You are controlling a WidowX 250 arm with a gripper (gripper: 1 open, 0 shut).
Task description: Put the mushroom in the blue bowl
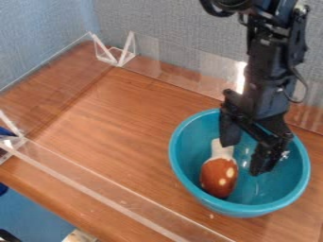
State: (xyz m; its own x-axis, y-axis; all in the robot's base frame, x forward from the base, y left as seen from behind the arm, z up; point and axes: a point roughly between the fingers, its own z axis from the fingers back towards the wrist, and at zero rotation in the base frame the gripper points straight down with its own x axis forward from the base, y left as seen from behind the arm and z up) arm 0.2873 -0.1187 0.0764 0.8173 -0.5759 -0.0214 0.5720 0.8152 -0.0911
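Note:
The mushroom [220, 174], orange-brown cap toward me and cream stem behind it, lies on its side inside the blue bowl [288, 198] at the table's near right. My gripper [251, 154] hangs over the bowl, pointing down, just right of and above the mushroom. Its two black fingers [269, 157] stand apart with nothing between them. It is open and not touching the mushroom.
The bowl rests on a wooden tabletop [113, 113] ringed by a low clear plastic wall [76, 175]. A white clip bracket [117, 50] stands at the back left corner, another [8, 132] at the left edge.

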